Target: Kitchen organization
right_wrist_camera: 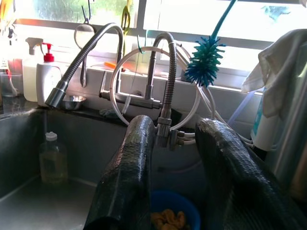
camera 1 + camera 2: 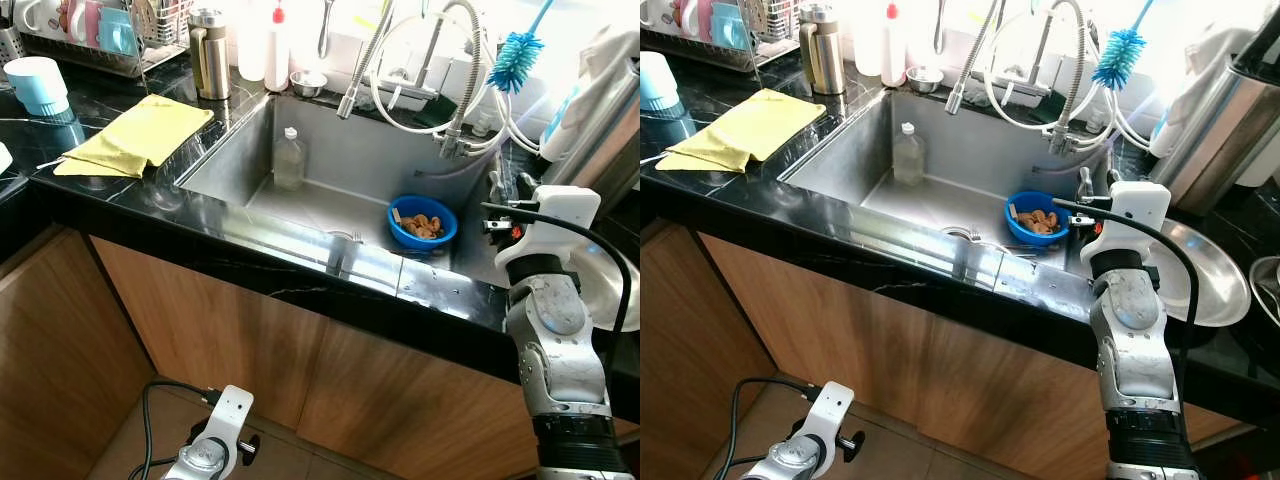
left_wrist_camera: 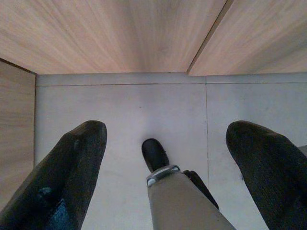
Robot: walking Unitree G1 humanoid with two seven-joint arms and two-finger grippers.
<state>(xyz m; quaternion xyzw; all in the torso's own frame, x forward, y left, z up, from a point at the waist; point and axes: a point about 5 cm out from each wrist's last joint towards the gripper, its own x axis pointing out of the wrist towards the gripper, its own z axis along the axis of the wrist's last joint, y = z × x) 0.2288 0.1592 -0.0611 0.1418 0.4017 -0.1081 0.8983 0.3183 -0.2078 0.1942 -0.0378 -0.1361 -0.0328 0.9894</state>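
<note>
A black stone counter (image 2: 120,190) runs along a bright window, with a steel sink (image 2: 240,150) sunk into it and wood cabinet doors below. The thing most likely to be dealt with, I'd say, is the blue bowl (image 2: 423,221) sitting on the sink floor near the right-hand wall, holding some brownish food scraps. It looks like light plastic, stiff enough to lift by the rim, though probably wet and slippery, and it would need to stay level so the scraps don't tip out. The right gripper (image 1: 184,167) hangs above that end of the sink with its two black fingers parted, holding nothing, the bowl just beneath them. Further back in the sink a clear bottle (image 2: 288,160) with a white cap stands upright against the rear wall, about half full of pale liquid. A yellow cloth (image 2: 140,135) lies on the counter to the left, a small steel bowl (image 2: 308,83) sits behind the sink, and a large steel dish (image 2: 1210,275) rests on the counter to the right. The left gripper (image 3: 163,163) hangs idle near the floor, fingers spread wide.
</note>
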